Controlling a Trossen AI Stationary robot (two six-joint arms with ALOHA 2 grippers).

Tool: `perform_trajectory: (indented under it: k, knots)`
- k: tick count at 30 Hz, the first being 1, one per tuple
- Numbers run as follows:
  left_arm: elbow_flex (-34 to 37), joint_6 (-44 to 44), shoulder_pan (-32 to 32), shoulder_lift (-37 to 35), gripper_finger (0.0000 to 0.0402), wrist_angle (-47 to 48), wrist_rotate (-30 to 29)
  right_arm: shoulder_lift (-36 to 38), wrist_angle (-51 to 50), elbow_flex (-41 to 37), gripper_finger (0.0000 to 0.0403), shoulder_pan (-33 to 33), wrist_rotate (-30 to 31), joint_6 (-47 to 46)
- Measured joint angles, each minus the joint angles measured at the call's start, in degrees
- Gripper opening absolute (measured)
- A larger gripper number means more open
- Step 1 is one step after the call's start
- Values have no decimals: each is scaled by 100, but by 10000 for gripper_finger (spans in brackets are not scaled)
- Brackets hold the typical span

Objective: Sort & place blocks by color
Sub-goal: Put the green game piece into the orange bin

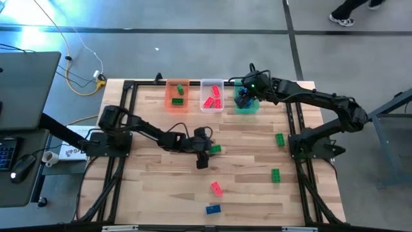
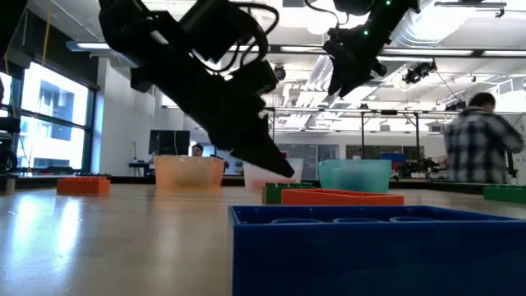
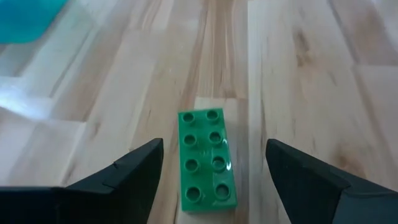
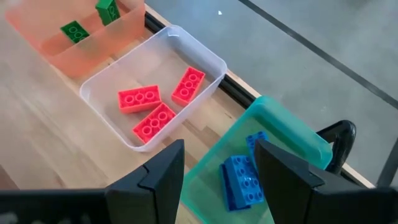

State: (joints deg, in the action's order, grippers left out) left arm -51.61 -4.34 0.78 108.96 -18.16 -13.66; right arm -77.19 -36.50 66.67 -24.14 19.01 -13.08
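Green brick (image 3: pixel 206 159) lies flat on the counter (image 3: pixel 298 74), framed between the left gripper (image 3: pixel 214 171)'s jaws, which stand wide apart and touch nothing. If they close off-centre, one jaw could nudge the brick askew and spoil the grip. Over the green tub (image 4: pixel 273 146) holding blue bricks (image 4: pixel 244 177), the right gripper (image 4: pixel 219 163) hovers, jaws partly apart and empty. Other blocks lie scattered on the counter.

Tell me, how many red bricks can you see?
4. Three red bricks lie together in the clear tub. One more lies loose on the table near the front edge, just behind a blue brick. The arms may hide others.
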Motion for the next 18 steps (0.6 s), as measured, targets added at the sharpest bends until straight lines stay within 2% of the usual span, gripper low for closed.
perform_trajectory:
  k: [11, 18]
  knots:
    - [-53, -111, -142, 259, 272, 24, -1, 0, -23, 0, 183, 12, -8, 1]
    - [-51, -155, -306, 368, 251, 85, 450, 0, -62, 0, 183, 22, -40, 2]
